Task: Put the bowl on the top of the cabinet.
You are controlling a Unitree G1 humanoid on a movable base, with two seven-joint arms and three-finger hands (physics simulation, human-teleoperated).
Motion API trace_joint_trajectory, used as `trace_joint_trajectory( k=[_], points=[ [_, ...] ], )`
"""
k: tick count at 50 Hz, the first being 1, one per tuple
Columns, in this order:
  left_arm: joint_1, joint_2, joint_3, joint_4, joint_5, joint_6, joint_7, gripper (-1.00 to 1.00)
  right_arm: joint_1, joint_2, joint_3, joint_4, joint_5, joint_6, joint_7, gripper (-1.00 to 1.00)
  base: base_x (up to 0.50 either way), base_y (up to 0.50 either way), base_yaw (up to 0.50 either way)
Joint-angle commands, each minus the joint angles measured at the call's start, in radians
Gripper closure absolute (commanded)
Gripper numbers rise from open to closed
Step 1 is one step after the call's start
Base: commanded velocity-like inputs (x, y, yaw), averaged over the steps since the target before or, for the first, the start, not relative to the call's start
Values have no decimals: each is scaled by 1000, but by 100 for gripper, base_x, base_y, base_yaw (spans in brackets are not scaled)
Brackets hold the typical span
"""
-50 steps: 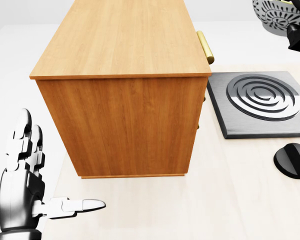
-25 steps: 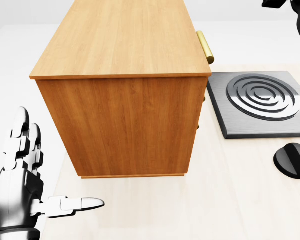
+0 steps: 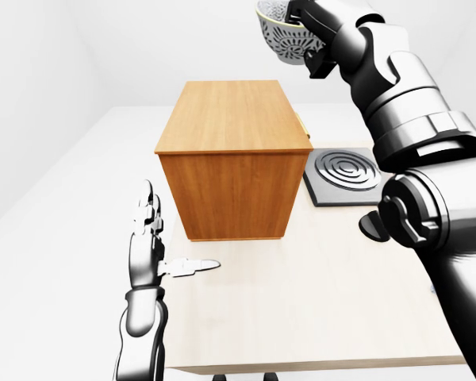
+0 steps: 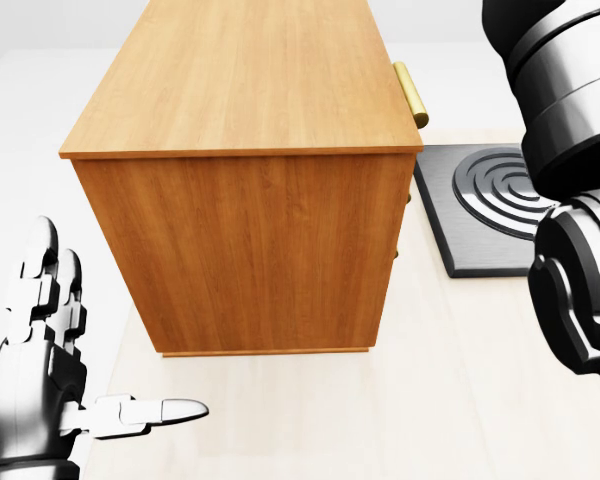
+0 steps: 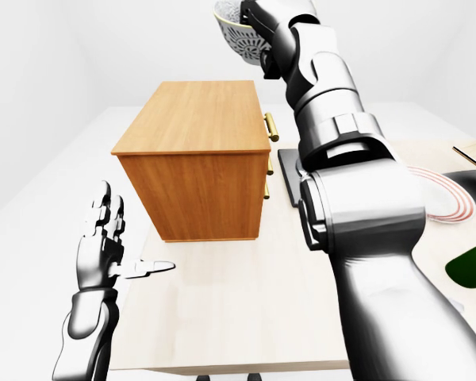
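Since the earlier head-view frames, the right arm has swung across and now fills the right side of that view, covering the black knob and much of the burner plate; the cabinet and the left hand have stayed where they were.

Left-eye view: the right hand (image 3: 309, 32) is raised at the top of the picture, its fingers clamped on the patterned bowl (image 3: 276, 33), which hangs tilted in the air above the far end of the wooden cabinet (image 3: 232, 163) and clear of its top. The cabinet stands on the pale bench (image 3: 301, 309). Just right of it lies the grey burner plate (image 3: 345, 175) with its ring pattern. The left hand (image 3: 149, 250) is held upright at lower left, fingers close together and thumb pointing right, touching nothing.

Head view: the cabinet's top and near side fill the middle, with a brass handle (image 4: 411, 93) showing at its right edge. The left hand sits at bottom left, open over the bench edge. The bowl is out of this picture.

Right-eye view: the bowl again appears at the very top, held over the cabinet. A green shape (image 5: 470, 266) shows at the right edge.
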Motion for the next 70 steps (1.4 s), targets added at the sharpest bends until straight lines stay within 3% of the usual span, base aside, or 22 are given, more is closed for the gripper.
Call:
trace_joint_trajectory(
  k=[1, 17, 70],
  points=[
    [4, 0, -1, -4, -2, 0, -3, -100, -26, 76, 5, -20, 7, 0, -19, 100, 0, 0, 0],
    [8, -1, -4, -12, -3, 0, -9, -100, -3, 157, 28, -33, 35, 0, -33, 100, 0, 0, 0],
    [6, 0, -2, -6, -6, 0, -11, -100, 137, 239, 62, -40, 13, 0, -83, 100, 0, 0, 0]
  ],
)
